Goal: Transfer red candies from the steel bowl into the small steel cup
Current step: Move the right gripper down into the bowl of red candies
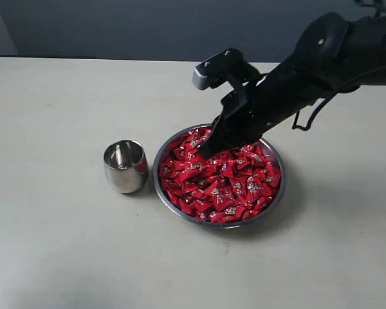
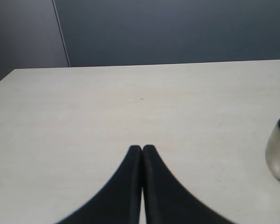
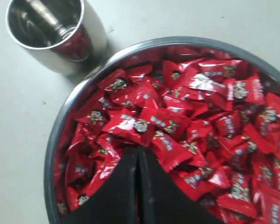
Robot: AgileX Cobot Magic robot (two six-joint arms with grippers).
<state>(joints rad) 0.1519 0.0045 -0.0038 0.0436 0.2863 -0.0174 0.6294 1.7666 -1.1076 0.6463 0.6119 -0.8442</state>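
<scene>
The steel bowl (image 1: 157,183) sits right of the table's middle, heaped with red candies (image 1: 228,183) in shiny twisted wrappers. My right gripper (image 1: 204,153) reaches down from the upper right. Its fingers are pressed together, tips in the air above the pile, over the back part of the bowl. In the right wrist view the shut right gripper (image 3: 137,150) hovers above the red candies (image 3: 200,107); no candy shows between the fingers. The small steel cup (image 1: 125,166) stands upright just left of the bowl, and no candy shows inside it. My left gripper (image 2: 142,147) is shut over bare table.
The small steel cup (image 2: 279,149) shows at the edge of the left wrist view, well off to the side of the left gripper. The steel bowl's rim (image 3: 51,154) nearly touches the cup (image 3: 95,32). The pale tabletop (image 1: 58,238) ends at a dark wall behind.
</scene>
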